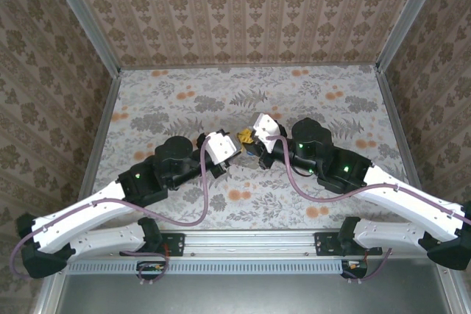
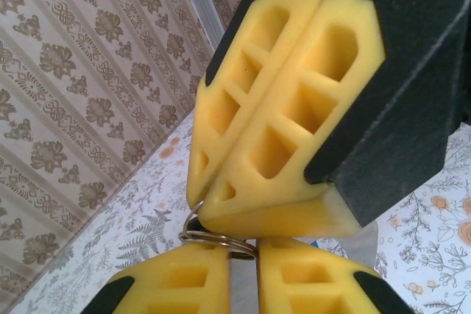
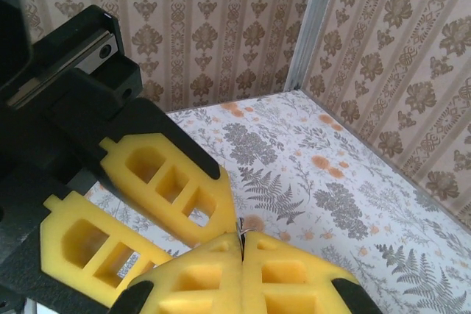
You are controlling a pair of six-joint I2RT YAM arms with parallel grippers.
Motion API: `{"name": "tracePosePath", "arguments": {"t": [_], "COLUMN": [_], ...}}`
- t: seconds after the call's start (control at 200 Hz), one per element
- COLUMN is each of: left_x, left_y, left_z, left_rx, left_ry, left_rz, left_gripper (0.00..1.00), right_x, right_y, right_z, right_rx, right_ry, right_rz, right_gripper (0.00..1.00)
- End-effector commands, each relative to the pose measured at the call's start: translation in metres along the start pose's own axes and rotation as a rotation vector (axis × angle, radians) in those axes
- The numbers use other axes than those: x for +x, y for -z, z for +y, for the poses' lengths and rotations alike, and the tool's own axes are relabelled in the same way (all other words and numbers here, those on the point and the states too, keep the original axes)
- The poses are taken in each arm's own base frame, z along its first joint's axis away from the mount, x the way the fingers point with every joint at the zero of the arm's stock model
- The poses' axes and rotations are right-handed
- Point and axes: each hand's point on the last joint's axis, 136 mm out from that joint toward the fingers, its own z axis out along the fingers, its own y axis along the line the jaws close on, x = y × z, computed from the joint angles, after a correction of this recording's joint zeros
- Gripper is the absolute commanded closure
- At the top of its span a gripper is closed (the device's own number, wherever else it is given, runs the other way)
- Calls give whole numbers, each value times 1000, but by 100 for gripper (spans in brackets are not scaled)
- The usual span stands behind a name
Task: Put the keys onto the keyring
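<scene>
Item one, table [image 1: 162,101]: I see walls on its left, right and far sides, and both arm bases on its near edge.

Item two, left gripper [image 2: 243,254]: I find it at mid-table, reaching in from the left. It is tip to tip with the right gripper [image 3: 241,239], which comes in from the right.

Item three, keyring [image 2: 210,239]: it is pinched between the right gripper's meeting fingertips. It sits between the two grippers' tips, just beside the left gripper's fingers and across the narrow gap between them.
</scene>
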Motion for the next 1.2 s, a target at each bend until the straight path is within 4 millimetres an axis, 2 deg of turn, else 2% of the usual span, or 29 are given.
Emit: {"name": "tracePosePath", "arguments": {"t": [0.0, 0.12, 0.4, 0.83, 1.02, 1.195], "left_x": [-15, -15, -11, -28, -30, -28], "left_y": [-1, 0, 9, 44, 50, 51], "left_z": [9, 12, 16, -13, -21, -23], "left_rx": [-52, -67, -82, 131, 188, 204], "left_ry": [20, 11, -20, -125, -139, -155], "left_rz": [-66, -65, -51, -159, -175, -168], "left_gripper": [89, 100, 100, 100, 100, 100], "right_x": [-13, -13, -12, -7, -5, 4], "right_y": [5, 7, 13, 9, 4, -7], "right_z": [6, 8, 7, 5, 0, -7], "right_rx": [-33, -40, -36, -34, -26, -13], "right_ry": [-28, -32, -27, -37, -64, -105], "right_rz": [-58, -66, -65, -28, 5, 87], "right_gripper": [100, 100, 100, 100, 100, 100]}}
